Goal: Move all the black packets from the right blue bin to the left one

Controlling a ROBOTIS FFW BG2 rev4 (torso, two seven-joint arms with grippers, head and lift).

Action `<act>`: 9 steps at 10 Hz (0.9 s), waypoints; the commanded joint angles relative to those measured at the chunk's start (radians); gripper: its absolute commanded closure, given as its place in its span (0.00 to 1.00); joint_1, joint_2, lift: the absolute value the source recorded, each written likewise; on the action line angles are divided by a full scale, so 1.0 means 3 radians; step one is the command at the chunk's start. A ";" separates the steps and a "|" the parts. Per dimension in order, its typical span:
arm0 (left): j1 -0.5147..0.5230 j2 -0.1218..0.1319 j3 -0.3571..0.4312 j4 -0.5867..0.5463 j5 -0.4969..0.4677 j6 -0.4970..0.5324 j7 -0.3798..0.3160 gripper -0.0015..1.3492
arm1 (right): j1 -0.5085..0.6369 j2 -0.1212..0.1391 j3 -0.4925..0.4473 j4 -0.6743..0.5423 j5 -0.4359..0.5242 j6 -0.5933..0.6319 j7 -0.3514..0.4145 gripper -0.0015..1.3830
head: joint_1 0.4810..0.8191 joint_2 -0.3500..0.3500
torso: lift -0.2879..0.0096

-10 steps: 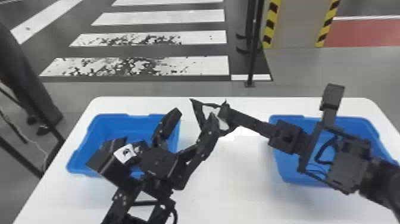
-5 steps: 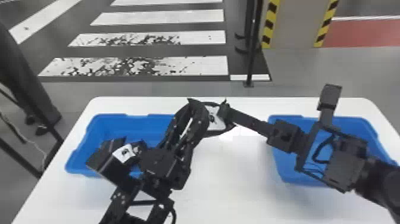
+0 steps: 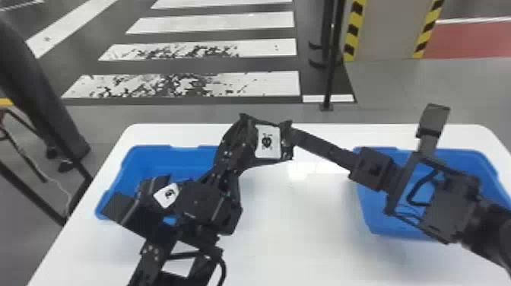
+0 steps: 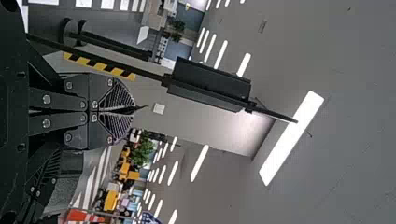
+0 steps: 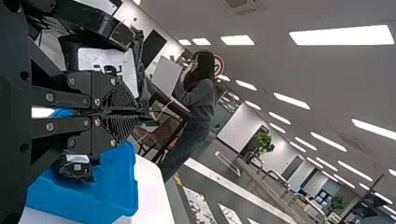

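Black packet (image 3: 268, 142) with a white label is up over the white bench (image 3: 296, 235), between the two hands. The left hand (image 3: 244, 123) is squeezed shut on one side of it, and the right hand (image 3: 292, 137) pinches the other side. Near the left hand is the left blue bin (image 3: 131, 167), with another black packet (image 5: 77, 171) in it. The right blue bin (image 3: 384, 224) sits well apart from both hands, under the right arm (image 3: 452, 205).

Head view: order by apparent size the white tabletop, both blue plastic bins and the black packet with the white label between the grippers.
1. White tabletop
2. Left blue plastic bin and right blue plastic bin: both partly hidden, too close to rank
3. Black packet with the white label
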 commanded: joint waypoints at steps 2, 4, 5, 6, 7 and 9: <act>-0.0034 -0.0065 0.0229 0.0006 -0.0228 -0.0033 0.0082 0.91 | 0.0004 0.0000 0.0026 0.0101 -0.0045 -0.0273 0.0105 0.07 | 0.63 0.66 | 0.50; -0.0255 -0.0177 0.0668 0.0473 -0.0766 -0.0025 0.0225 0.91 | 0.0069 0.0000 -0.0014 0.0159 -0.0164 -0.0330 0.0146 0.10 | 0.57 0.71 | 0.50; -0.0386 -0.0203 0.0860 0.0726 -0.0992 -0.0049 0.0261 0.91 | 0.0085 -0.0005 -0.0020 0.0167 -0.0164 -0.0339 0.0152 0.15 | 0.58 0.76 | 0.50; -0.0476 -0.0208 0.1007 0.0890 -0.1284 -0.0049 0.0327 0.91 | 0.0102 -0.0005 -0.0054 0.0167 -0.0171 -0.0396 0.0157 0.16 | 0.59 0.78 | 0.50; -0.0583 -0.0208 0.1126 0.1078 -0.1444 -0.0049 0.0348 0.91 | 0.0118 -0.0005 -0.0093 0.0183 -0.0164 -0.0453 0.0172 0.16 | 0.61 0.82 | 0.50; -0.0574 -0.0223 0.1186 0.1168 -0.1304 -0.0058 0.0378 0.81 | 0.0167 -0.0005 -0.0253 0.0134 0.0082 -0.0519 0.0182 0.16 | 0.61 0.85 | 0.50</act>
